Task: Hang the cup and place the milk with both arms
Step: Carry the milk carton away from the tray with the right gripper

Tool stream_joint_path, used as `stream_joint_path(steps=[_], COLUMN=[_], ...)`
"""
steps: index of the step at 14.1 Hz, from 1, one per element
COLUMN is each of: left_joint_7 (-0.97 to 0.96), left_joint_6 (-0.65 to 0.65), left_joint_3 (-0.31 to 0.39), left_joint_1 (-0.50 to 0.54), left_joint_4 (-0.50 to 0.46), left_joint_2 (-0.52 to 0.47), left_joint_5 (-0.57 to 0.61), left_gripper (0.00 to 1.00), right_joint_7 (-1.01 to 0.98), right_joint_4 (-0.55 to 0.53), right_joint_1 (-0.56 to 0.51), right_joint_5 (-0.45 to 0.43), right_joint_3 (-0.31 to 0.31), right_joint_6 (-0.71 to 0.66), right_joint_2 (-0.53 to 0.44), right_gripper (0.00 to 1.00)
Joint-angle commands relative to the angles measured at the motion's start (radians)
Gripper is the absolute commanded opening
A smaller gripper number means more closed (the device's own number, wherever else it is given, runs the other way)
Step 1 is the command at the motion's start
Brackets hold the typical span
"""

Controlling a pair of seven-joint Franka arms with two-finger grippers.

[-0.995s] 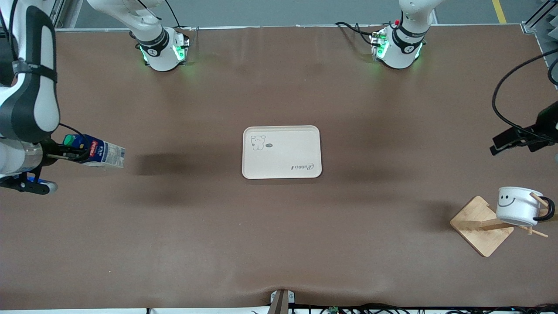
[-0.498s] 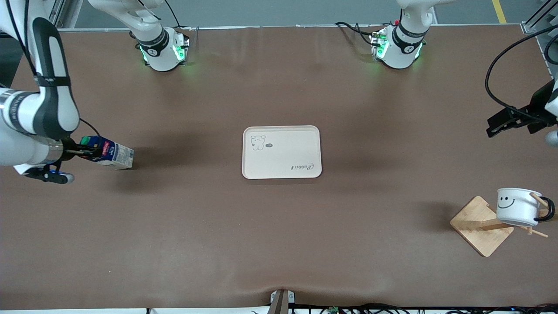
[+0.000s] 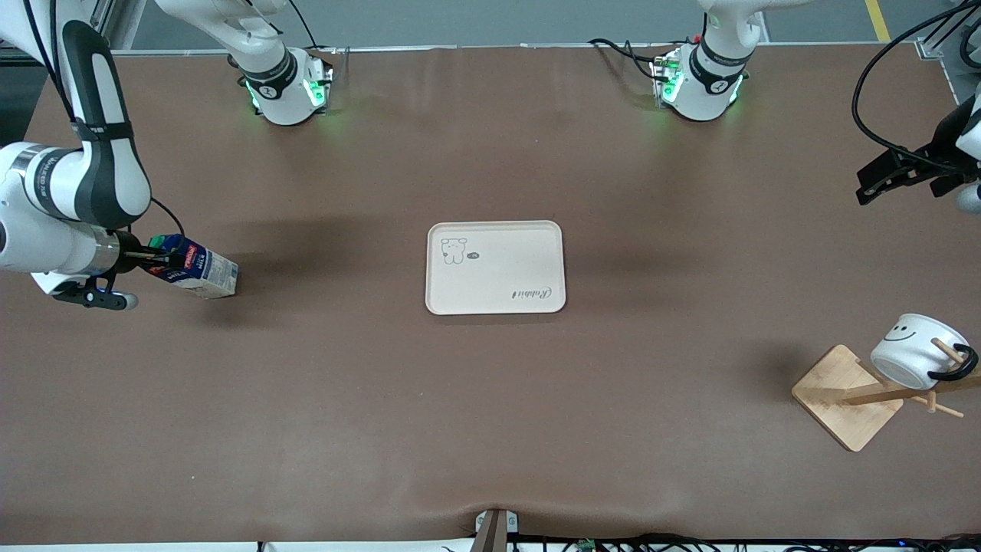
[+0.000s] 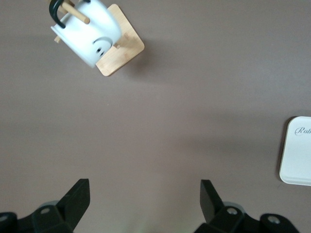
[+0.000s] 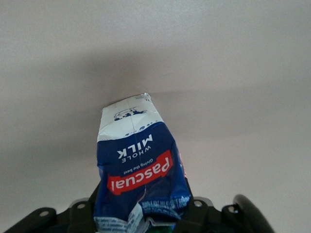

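Milk carton: you had it at the right arm's end of the bench, tilted, its pale base low at the brown surface, well apart from the cream tray.
Right tool: it was clamped on the carton's capped end; in the right wrist view the fingers flanked the crumpled blue top. That top grip likely let you bring the base down first.
Carton axis: the long axis leaned, green cap toward the right tool, base pointing toward the tray. Whether the base already touched the bench, you could not tell for certain.
Smiley mug: it hung by its black handle on a peg of the wooden rack, at the left arm's end, nearer the front camera than the tray.
Mug axis: tipped, the face turned upward.
Left tool: its fingers stood wide apart and empty, high over the bench; that arm was still drawing away from the rack.
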Motion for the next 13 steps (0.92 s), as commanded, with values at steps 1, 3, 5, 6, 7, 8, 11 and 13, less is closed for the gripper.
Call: stream_joint_path(steps=[1, 3, 5, 6, 7, 8, 11, 13], left_joint_7=[0.005, 0.002, 0.005, 0.005, 0.005, 0.007, 0.007, 0.008], left_joint_6=[-0.027, -0.035, -0.038, -0.038, -0.041, -0.041, -0.043, -0.043], left_joint_3=[0.013, 0.01, 0.009, 0.004, 0.001, -0.001, -0.011, -0.011], left_joint_1=[-0.011, -0.01, -0.007, -0.006, -0.01, -0.01, -0.01, -0.01], left_joint_4=[-0.02, -0.02, -0.019, -0.02, -0.022, -0.022, -0.023, -0.022], left_joint_2=[-0.029, -0.03, -0.029, -0.029, -0.029, -0.029, -0.027, -0.027], left_joint_5=[-0.005, -0.008, -0.048, -0.052, -0.052, -0.054, -0.054, -0.054], left_gripper=[1.0, 1.0, 1.0, 1.0, 1.0, 1.0, 1.0, 1.0], right_joint_7=[-0.027, -0.027, -0.027, -0.027, -0.027, -0.025, -0.025, -0.024], right_joint_4=[-0.051, -0.051, -0.05, -0.047, -0.041, -0.029, 0.063, 0.123], right_joint_1=[-0.024, -0.024, -0.023, -0.021, -0.021, -0.018, -0.004, 0.002], right_joint_5=[-0.025, -0.025, -0.025, -0.025, -0.025, -0.024, -0.01, -0.01], right_joint_3=[0.016, 0.018, 0.018, 0.018, 0.018, 0.019, 0.025, 0.025], right_joint_6=[0.025, 0.022, 0.019, 0.019, 0.018, 0.002, -0.111, -0.159], right_joint_2=[0.0, 0.0, 0.0, 0.0, 0.0, 0.0, 0.0, 0.004], right_gripper=[1.0, 1.0, 1.0, 1.0, 1.0, 1.0, 1.0, 1.0])
